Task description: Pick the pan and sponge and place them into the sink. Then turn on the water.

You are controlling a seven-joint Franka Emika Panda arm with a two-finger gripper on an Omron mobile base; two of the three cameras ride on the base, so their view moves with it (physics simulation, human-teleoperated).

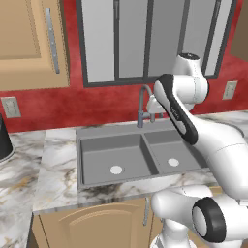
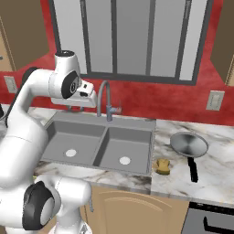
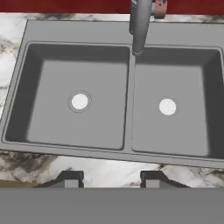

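The grey double-basin sink (image 2: 91, 167) (image 1: 111, 131) (image 3: 78, 33) is set in the marble counter, and both basins hold nothing. On the counter right of it lies the silver pan (image 2: 188, 145), its black handle pointing toward the front edge. The small yellow-tan sponge (image 2: 162, 166) lies beside the sink's right rim. My gripper (image 3: 111, 180) (image 2: 78, 108) hangs above the sink's left basin, far from the pan and sponge. It is open, with nothing between its fingers. No water runs from the arched faucet (image 2: 106, 98) (image 3: 140, 26) (image 1: 142, 104).
A stove edge (image 2: 210, 220) lies right of the pan at the counter's front. A dark round object (image 1: 3, 140) stands on the counter far left. Wall outlets (image 2: 215, 100) sit on the red backsplash, and a window is behind the faucet.
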